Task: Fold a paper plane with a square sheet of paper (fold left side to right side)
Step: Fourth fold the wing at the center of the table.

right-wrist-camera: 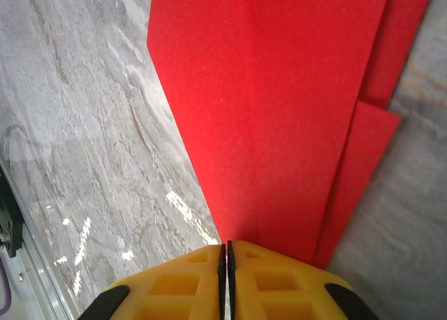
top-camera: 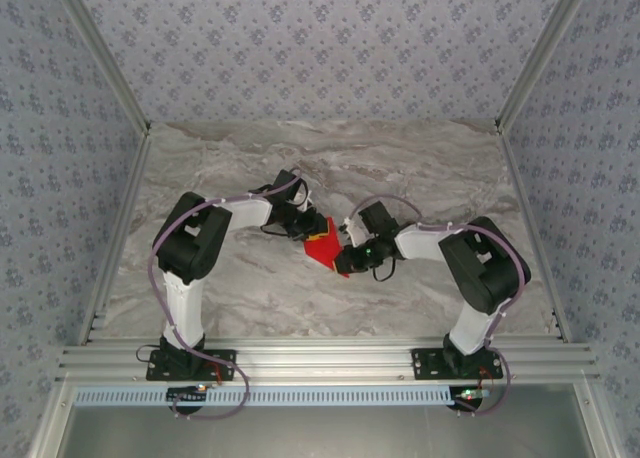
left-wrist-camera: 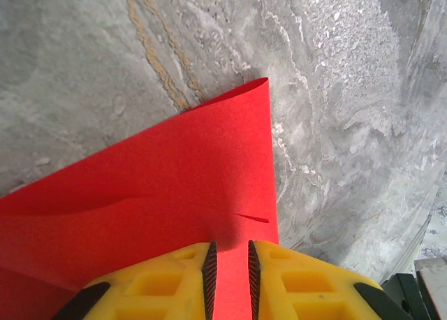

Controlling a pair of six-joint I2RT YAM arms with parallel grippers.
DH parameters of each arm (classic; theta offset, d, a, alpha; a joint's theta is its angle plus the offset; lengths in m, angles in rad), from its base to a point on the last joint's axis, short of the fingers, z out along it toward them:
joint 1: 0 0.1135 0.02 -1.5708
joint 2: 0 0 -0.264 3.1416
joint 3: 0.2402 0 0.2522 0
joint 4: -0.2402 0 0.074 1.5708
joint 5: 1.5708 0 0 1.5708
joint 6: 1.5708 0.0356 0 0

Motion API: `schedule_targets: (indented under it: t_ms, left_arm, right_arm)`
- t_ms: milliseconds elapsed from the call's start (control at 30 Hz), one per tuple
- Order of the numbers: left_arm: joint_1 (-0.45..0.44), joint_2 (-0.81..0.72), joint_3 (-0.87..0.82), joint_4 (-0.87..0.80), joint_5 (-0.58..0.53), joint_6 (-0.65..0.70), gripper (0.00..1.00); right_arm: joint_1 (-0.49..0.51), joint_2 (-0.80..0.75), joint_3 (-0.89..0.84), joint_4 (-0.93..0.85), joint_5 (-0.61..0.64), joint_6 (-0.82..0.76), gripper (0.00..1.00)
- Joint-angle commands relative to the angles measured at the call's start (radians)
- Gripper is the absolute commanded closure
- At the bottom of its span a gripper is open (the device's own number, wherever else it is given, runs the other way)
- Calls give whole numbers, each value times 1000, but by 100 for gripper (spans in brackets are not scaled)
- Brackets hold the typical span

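Note:
The square sheet of paper is bright red and partly folded, lying mid-table between my two grippers. In the left wrist view the paper spreads beneath the yellow fingers, its far corner curling up off the marble. My left gripper stands over it with a narrow gap, red showing between the pads. In the right wrist view the paper lies in overlapping layers that narrow to a point at my right gripper. That gripper is still slightly open at this end of the paper.
The grey marble table stretches bare around the paper. Patterned walls close the back and both sides. An aluminium rail carrying both arm bases runs along the near edge.

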Motion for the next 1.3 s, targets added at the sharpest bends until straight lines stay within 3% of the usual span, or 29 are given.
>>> schedule_targets:
  t_ms: [0, 400, 633, 767, 900, 1067, 1267]
  left_arm:
    - [10, 27, -40, -75, -92, 7, 78]
    - [12, 21, -46, -72, -89, 7, 79]
    - [11, 17, -42, -71, -84, 7, 79]
    - [8, 11, -39, -72, -85, 9, 79]
    - [6, 12, -37, -70, -84, 7, 79]
    - [0, 11, -31, -72, -82, 6, 79]
    - [-3, 5, -25, -70, -74, 6, 79]
  right_arm:
    - [12, -10, -66, -177, -1, 26, 89]
    - [6, -55, -92, -249, 10, 16, 89]
    - [-27, -181, -64, -299, -13, 14, 90]
    - [-48, -240, -27, -276, -65, 37, 100]
    - [-52, -189, 17, -193, -86, 92, 100]
    - [-46, -67, 89, -152, -23, 141, 100]
    - [-37, 33, 114, -174, 24, 146, 100]
